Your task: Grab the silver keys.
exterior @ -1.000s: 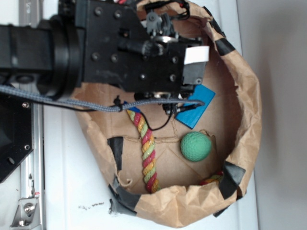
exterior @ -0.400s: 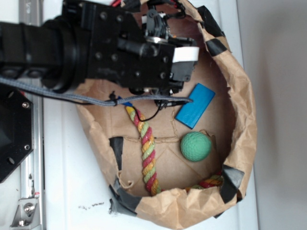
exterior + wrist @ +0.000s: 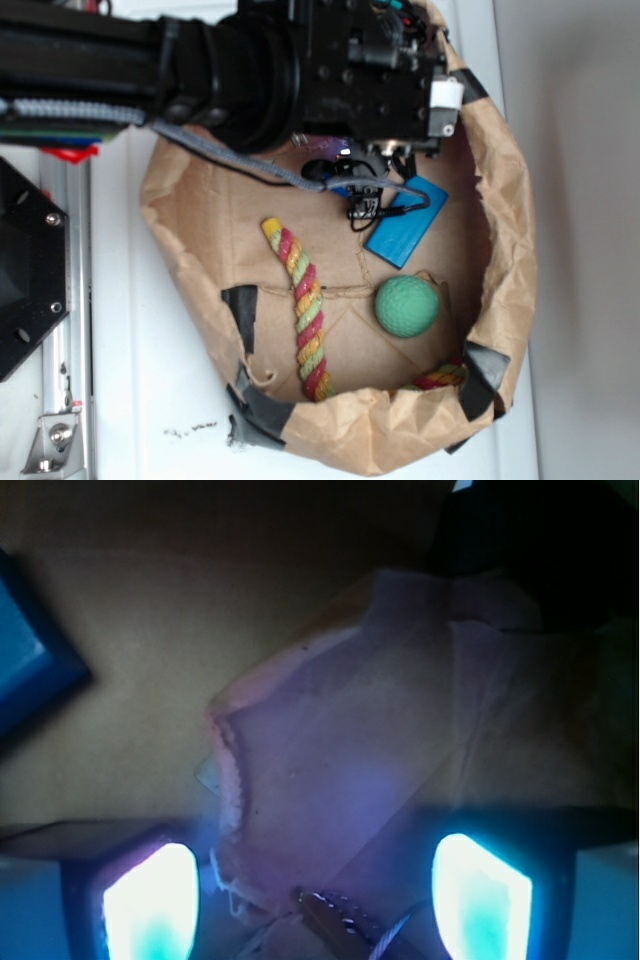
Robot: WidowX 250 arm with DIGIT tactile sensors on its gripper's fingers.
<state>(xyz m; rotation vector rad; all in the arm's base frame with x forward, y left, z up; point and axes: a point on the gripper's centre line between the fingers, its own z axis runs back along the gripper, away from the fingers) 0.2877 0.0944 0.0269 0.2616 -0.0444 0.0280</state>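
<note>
In the wrist view a toothed key blade and a bit of thin ring, the silver keys [image 3: 345, 922], show at the bottom edge. They lie on the bin's paper bottom. My gripper [image 3: 315, 900] is open. Its two glowing fingertips [image 3: 150, 905] stand wide apart on either side of the keys and touch nothing. In the exterior view the black arm [image 3: 330, 70] covers the top of the brown paper bin [image 3: 510, 200], and the fingers and the keys are hidden under it.
Inside the bin lie a blue block [image 3: 405, 225], a green ball [image 3: 407, 306] and a striped rope [image 3: 303, 315]. The blue block's corner [image 3: 25, 670] shows at the wrist view's left. The crumpled bin walls rise all round.
The arm has moved up and to the right, towards the bin's top rim. The blue block, mostly in the open a second ago, now lies partly covered.
</note>
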